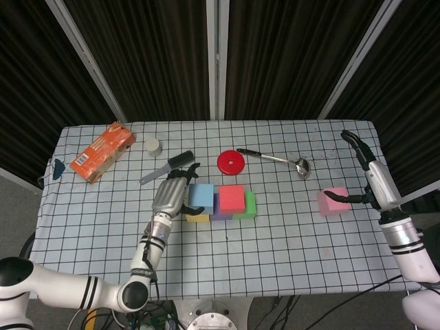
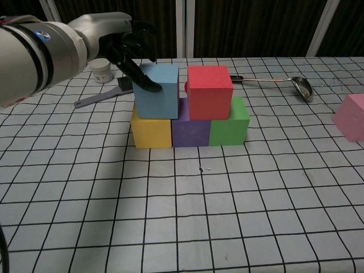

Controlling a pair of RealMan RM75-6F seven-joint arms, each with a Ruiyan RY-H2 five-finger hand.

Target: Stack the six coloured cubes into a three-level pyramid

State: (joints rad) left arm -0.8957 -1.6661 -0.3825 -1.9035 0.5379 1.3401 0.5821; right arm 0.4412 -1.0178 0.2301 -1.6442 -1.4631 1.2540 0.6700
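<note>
In the head view, the blue cube (image 1: 200, 195) is gripped by the left hand (image 1: 168, 196) over the yellow/purple seam, bridging both for support; the pink cube (image 1: 333, 201) is well below the right hand (image 1: 369, 180), fingers apart. In the chest view, fingers (image 2: 143, 83) are clamped on blue, beside red (image 2: 209, 91).

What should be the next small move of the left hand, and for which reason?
Probably release: the left hand holds the blue cube, which already rests on the yellow cube and purple cube, beside the red cube. Opening and lifting away would free it.
</note>
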